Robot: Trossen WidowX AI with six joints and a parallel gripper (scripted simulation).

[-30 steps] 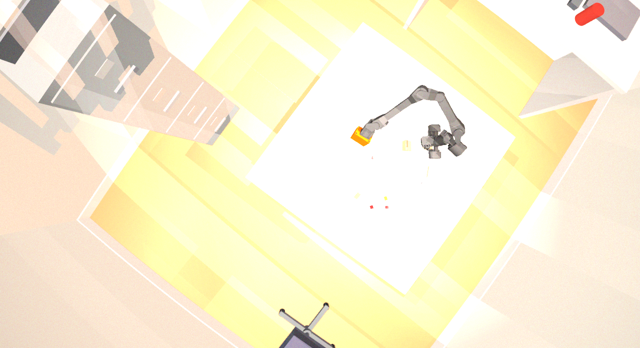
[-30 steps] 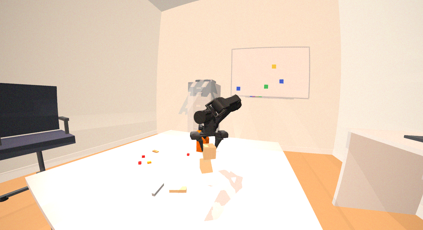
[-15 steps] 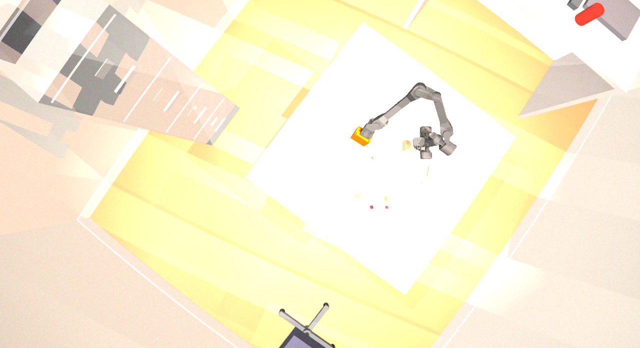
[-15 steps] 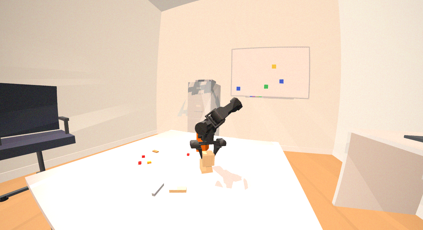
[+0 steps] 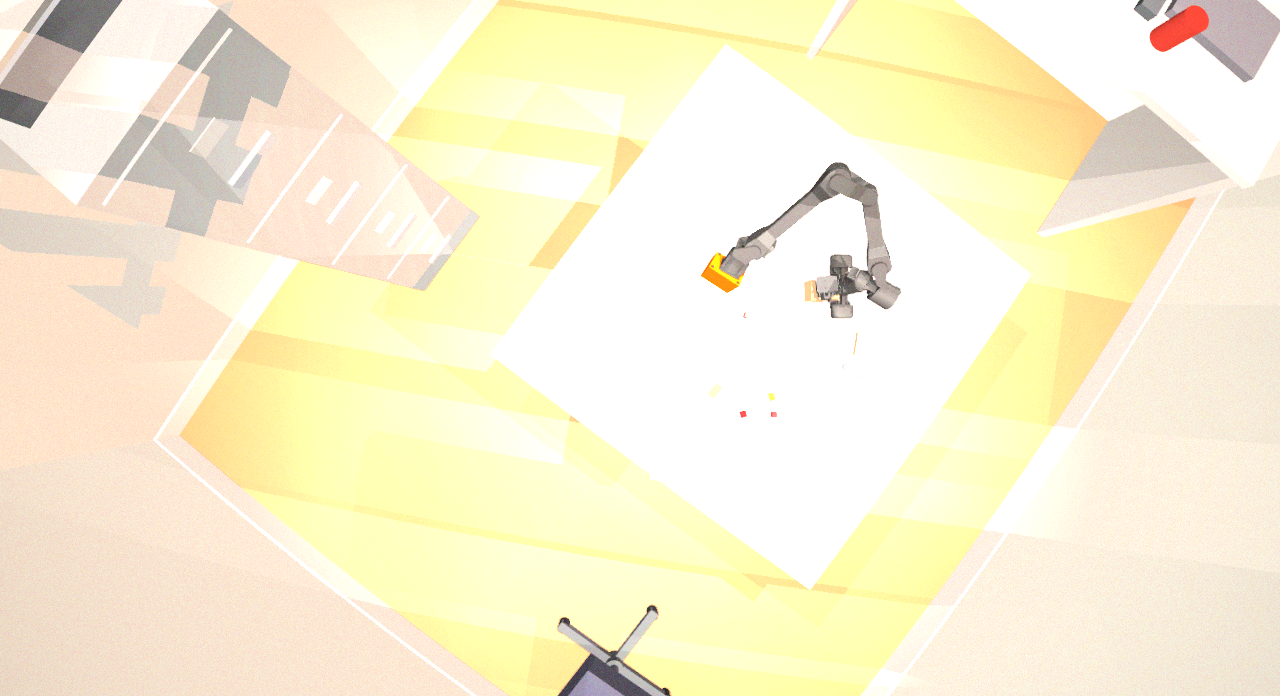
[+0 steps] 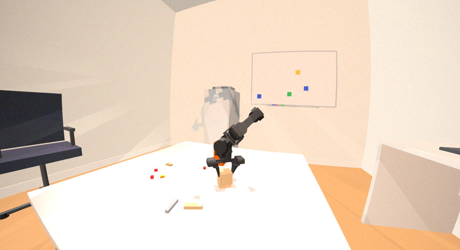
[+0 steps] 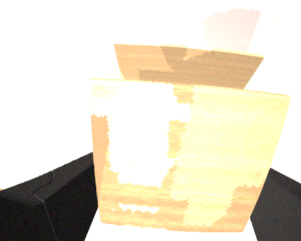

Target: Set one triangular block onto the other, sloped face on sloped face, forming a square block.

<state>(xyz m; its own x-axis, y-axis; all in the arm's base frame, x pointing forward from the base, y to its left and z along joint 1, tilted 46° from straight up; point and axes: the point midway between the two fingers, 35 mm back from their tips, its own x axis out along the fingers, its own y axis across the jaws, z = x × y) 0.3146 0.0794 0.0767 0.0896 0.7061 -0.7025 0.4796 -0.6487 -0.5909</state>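
My gripper (image 6: 225, 174) (image 7: 176, 161) is shut on a triangular wooden block (image 6: 224, 177) (image 7: 217, 140), with one black finger on each side of it. The other triangular block (image 5: 810, 291) (image 7: 190, 67) stands on the white table (image 6: 273, 209) (image 5: 626, 334). In the exterior view the held block hides nearly all of the lower one; only a thin strip shows at its foot. In the wrist view the lower block's upper part shows beyond the held block's far edge, a little narrower in the picture. The sloped faces are hidden, and I cannot tell whether the blocks touch.
A wooden plank (image 6: 193, 206) and a grey bar (image 6: 171, 205) lie nearer the exterior camera. Small red cubes (image 6: 155, 170) (image 6: 152, 176) (image 6: 204, 167), a yellow piece (image 6: 162, 176) and a flat brown piece (image 6: 169, 164) lie farther back. An orange box (image 5: 720, 276) stands by the arm's base.
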